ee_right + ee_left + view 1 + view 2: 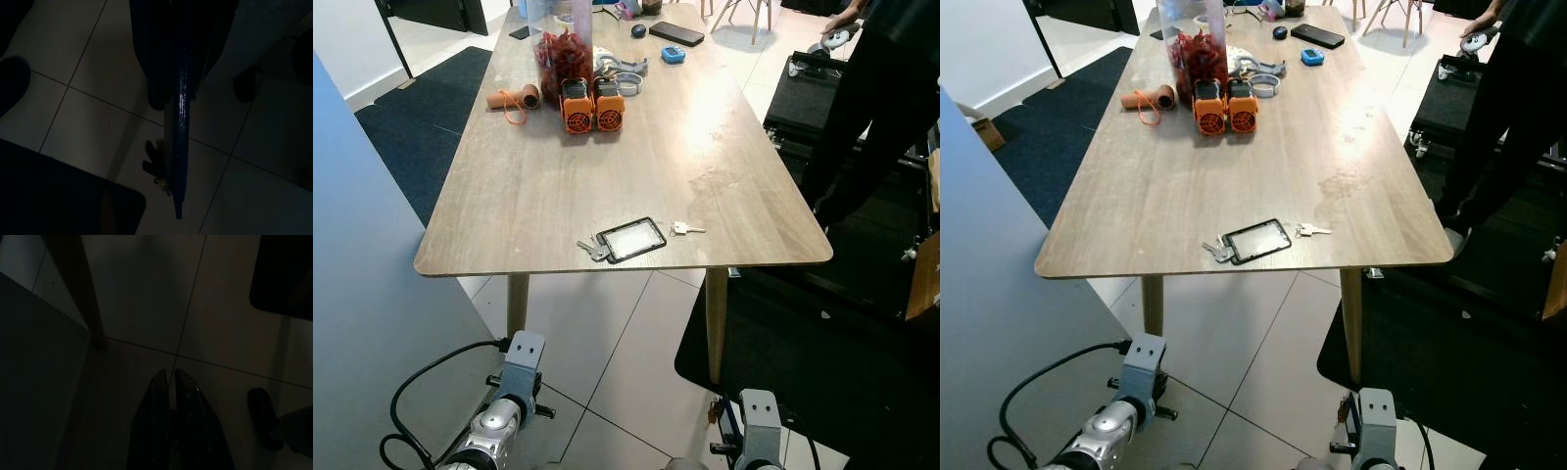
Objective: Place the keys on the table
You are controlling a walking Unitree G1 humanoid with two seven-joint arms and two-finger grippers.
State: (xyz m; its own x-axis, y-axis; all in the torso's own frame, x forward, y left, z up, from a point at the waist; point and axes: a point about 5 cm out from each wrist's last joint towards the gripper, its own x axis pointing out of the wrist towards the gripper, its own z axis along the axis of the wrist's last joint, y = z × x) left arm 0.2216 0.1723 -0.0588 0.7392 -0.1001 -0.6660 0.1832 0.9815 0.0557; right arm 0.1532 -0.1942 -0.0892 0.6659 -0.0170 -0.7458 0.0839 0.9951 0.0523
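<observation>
The wooden table [558, 186] stands ahead of me. Near its front edge lie a black-framed card holder with a bunch of keys [619, 241] and a single key [686, 228]. Both arms hang low in front of the table. My left gripper [171, 378] is shut, with nothing in it, over the tiled floor beside a table leg [80, 293]. My right gripper [176, 100] is shut on a flat dark blue card holder with keys on it. A small brass key-like piece [163, 183] [713, 412] dangles at the holder's end; it also shows beside the right wrist.
At the table's far end are two orange packs [592, 106], a jar of red pieces [563, 54], a phone [675, 33] and small clutter. A person in black [881, 98] stands to the right. A black mat [783, 333] lies under the right side, a grey panel [372, 294] on the left.
</observation>
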